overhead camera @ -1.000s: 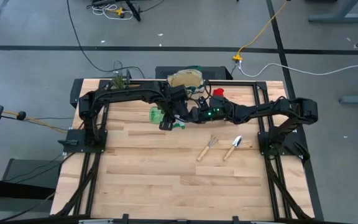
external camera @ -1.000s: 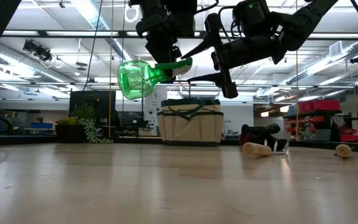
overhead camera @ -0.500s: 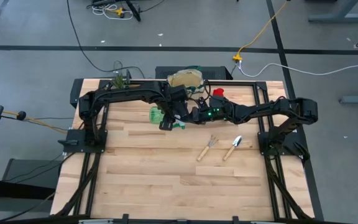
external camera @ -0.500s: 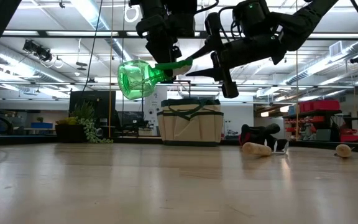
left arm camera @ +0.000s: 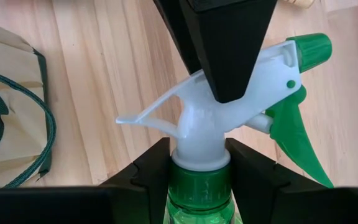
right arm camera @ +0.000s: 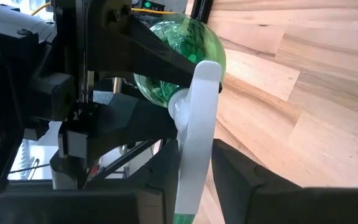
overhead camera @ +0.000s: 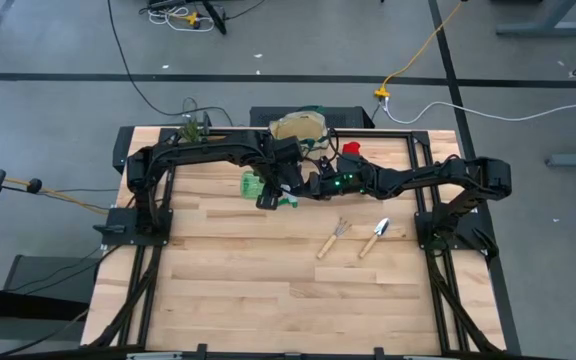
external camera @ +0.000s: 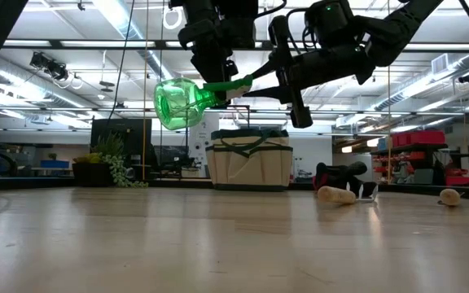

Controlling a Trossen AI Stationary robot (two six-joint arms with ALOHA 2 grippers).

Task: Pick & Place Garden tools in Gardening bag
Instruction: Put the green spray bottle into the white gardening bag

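Green spray bottle [external camera: 187, 99]: held in the air above the table [overhead camera: 268, 260], in front of the bag [external camera: 249, 160]. Left gripper [left arm camera: 199, 171] clamped on its neck below the white trigger head; right gripper [right arm camera: 194, 171] closed on that head. Rake [overhead camera: 334, 238] and trowel [overhead camera: 374, 237] side by side on the table; red-and-black glove [overhead camera: 350, 149] just beside the bag.
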